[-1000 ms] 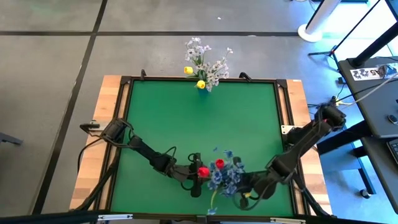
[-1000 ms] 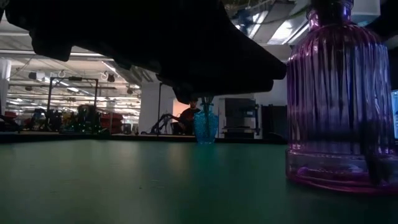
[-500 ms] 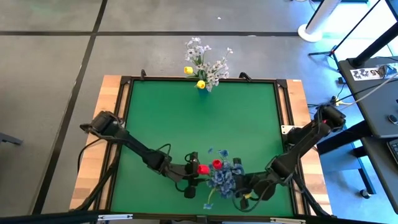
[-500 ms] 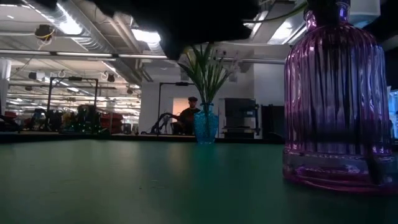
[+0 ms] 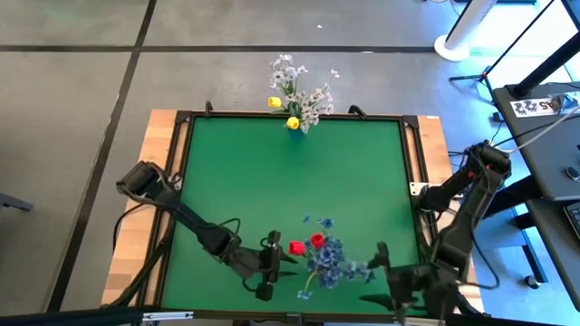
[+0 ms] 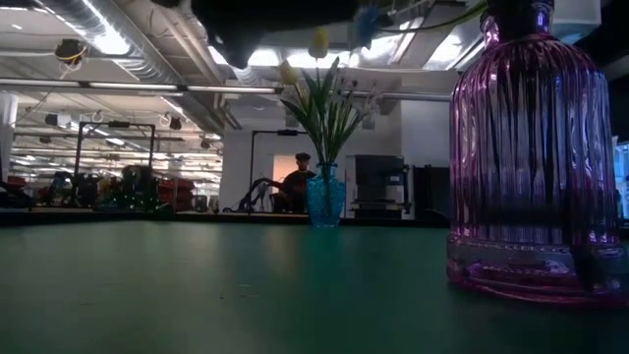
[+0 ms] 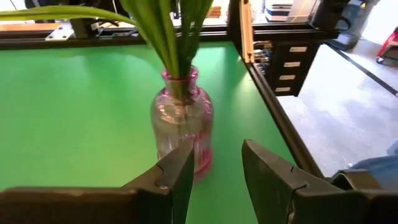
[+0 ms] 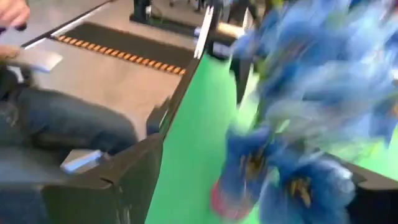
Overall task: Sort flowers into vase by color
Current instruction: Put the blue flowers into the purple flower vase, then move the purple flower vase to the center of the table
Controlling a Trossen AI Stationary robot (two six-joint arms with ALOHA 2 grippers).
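Note:
A pink ribbed glass vase (image 7: 182, 124) stands near the table's front edge, at the right in the low view (image 6: 531, 157). It holds red buds (image 5: 306, 244) and blue clustered blooms (image 5: 328, 258) on green stems (image 7: 171, 37). A blue vase (image 6: 324, 197) at the far edge holds white sprigs (image 5: 304, 91) and yellow buds (image 5: 292, 121). My left gripper (image 5: 269, 274) is open just left of the pink vase, its fingers (image 7: 177, 177) short of the glass. My right gripper (image 5: 379, 268) is open to the vase's right, with the blue blooms (image 8: 298, 124) close before it.
A dark raised frame (image 5: 412, 163) rims the green mat, with wooden strips outside it. The mat's middle (image 5: 290, 181) between the two vases is bare. A person's leg and hand (image 8: 56, 124) show beyond the table's near edge. A desk (image 5: 544, 136) stands to the right.
My right gripper has opened, let go of the blue blooms and drawn back toward the table's right edge. The blue blooms now stand in the pink vase. My left gripper has backed away from the vase toward the left and near edge.

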